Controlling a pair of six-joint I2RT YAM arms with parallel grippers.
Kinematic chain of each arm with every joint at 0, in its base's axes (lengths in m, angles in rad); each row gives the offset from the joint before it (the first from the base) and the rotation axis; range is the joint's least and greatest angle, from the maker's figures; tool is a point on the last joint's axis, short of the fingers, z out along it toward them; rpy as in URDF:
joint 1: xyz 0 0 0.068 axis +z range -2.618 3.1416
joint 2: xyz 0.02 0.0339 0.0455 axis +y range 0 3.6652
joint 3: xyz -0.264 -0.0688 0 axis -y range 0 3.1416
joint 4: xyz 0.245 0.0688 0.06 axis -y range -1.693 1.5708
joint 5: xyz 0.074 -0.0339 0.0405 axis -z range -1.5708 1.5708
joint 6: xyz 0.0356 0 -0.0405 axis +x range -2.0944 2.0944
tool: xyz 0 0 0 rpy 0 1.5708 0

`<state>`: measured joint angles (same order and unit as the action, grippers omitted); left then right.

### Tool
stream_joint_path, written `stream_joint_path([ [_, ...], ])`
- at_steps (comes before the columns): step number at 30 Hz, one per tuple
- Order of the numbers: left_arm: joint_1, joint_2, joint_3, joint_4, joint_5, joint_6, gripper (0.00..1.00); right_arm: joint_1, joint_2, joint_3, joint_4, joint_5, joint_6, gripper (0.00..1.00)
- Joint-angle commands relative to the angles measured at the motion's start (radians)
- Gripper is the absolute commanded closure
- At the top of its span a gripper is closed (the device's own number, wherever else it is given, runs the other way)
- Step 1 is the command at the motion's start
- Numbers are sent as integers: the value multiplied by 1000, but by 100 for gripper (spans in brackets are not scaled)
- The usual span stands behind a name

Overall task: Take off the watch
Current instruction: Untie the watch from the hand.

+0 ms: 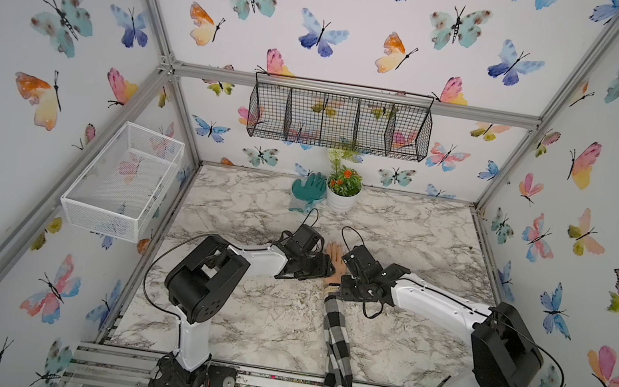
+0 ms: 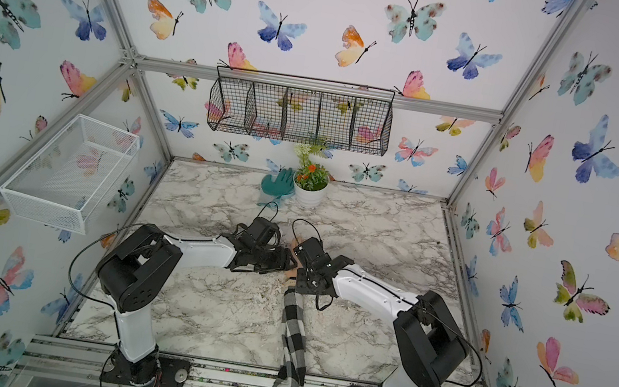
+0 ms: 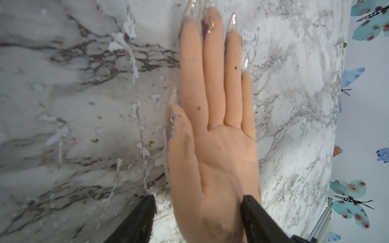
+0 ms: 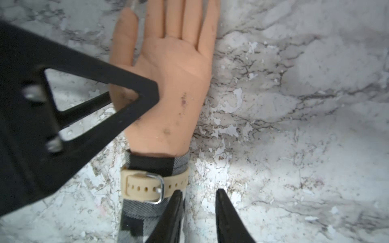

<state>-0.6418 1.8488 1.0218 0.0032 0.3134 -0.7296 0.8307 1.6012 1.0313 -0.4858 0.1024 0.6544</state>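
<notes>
A mannequin hand [image 4: 168, 69] lies palm up on the marble table, its arm in a black-and-white checked sleeve [image 1: 338, 346]. The watch [image 4: 145, 186] is buckled round the sleeve at the wrist; only its beige strap and silver buckle show, and the case is hidden. My right gripper [image 4: 199, 191] is open just beside the strap with nothing between its fingers; one tip overlaps the sleeve's edge. My left gripper [image 3: 196, 198] is open astride the heel of the palm: one finger touches the little-finger side, the other stands off the thumb side. Its finger [image 4: 94, 69] crosses the thumb base.
A potted plant [image 1: 342, 197] and a teal glove [image 1: 308, 192] stand at the table's back edge. A white mesh basket [image 1: 120, 181] hangs on the left wall and a black wire basket [image 1: 340, 119] on the back wall. Both arms meet mid-table over the hand.
</notes>
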Motion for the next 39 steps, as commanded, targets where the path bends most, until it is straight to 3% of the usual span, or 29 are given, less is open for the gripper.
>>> stream_joint_path([
  [1,-4,33,-11,-80,-14,10,33,2,-19,22,15,-47,-6,63],
  [15,-5,30,-9,-77,-14,7,34,8,44,69,46,-146,-32,75],
  [24,-5,30,-8,-78,-14,6,34,8,71,38,50,-153,-27,76],
  [32,-5,27,-5,-78,-14,4,34,10,89,25,22,-135,-27,65],
  [39,-5,27,-5,-78,-14,1,34,14,119,21,15,-129,-40,63],
])
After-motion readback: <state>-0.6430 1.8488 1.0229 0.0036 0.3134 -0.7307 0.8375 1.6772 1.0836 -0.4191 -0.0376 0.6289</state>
